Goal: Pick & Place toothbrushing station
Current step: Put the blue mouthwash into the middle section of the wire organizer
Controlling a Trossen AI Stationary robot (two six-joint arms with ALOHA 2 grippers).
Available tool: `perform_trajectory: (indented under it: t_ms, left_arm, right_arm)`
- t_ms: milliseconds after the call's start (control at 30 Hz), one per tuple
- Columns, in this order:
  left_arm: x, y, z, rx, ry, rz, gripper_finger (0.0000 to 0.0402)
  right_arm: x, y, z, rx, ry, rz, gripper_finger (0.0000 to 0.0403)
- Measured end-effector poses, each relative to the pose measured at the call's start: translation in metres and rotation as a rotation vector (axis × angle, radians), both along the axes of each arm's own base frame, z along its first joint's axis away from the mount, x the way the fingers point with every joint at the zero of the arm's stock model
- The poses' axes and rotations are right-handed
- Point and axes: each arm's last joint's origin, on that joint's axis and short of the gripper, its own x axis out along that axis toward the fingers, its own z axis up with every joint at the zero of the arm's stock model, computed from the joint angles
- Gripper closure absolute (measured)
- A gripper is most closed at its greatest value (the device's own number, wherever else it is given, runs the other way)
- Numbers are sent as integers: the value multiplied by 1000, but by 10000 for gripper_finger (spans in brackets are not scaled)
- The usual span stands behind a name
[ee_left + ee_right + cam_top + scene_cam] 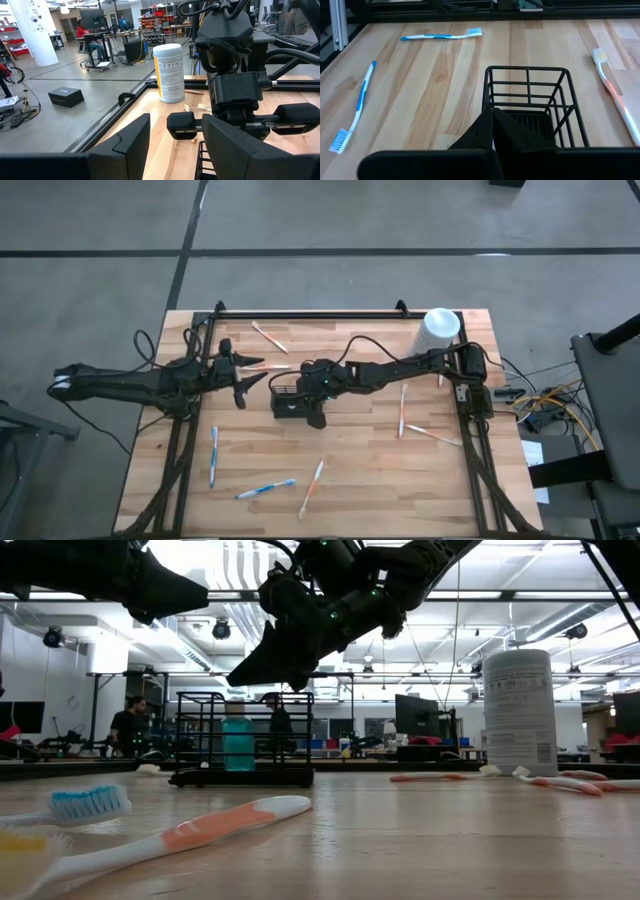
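Note:
The toothbrushing station, a low black wire basket (281, 410) (200, 696) (527, 70), stands on its base on the wooden table, near the middle. My right gripper (288, 393) (493, 112) reaches in from the table's right and slants down over the basket's near rim. Its fingers are shut with nothing showing between them. In the low view its tip (232, 682) is level with the top of the basket. My left gripper (244, 381) (175, 147) waits open and level to the left of the basket, holding nothing. My right gripper hangs shut at the basket's rim (486, 95), and its own fingers cover the wires nearest them. I cannot tell whether it touches the basket. The basket stands flat on the table.
Several toothbrushes lie loose on the table: blue ones (213, 455) (265, 490) near the front left, orange ones (312, 487) (403, 410) (435, 435) (268, 337) elsewhere. A white canister (438, 330) (169, 72) stands at the far right corner. A black rail (310, 312) runs along the far edge.

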Motion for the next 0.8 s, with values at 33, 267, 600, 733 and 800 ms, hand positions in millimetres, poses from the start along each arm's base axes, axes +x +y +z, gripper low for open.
perform_trajectory:
  t_ms: [33,267,600,733,800]
  left_arm:
    - [0,0,0,0,0,0,216]
    - [0,0,0,0,0,1,216]
    - [0,0,0,0,0,0,215]
    - [0,0,0,0,0,0,215]
    - [0,0,0,0,0,0,215]
  right_arm:
    - [0,0,0,-1,0,1,395]
    - [-1,0,-2,-12,20,5,395]
    - [-2,0,-2,-44,15,24,395]
    - [-2,0,-2,-52,14,23,395]
    - [-2,0,-2,-53,14,23,395]
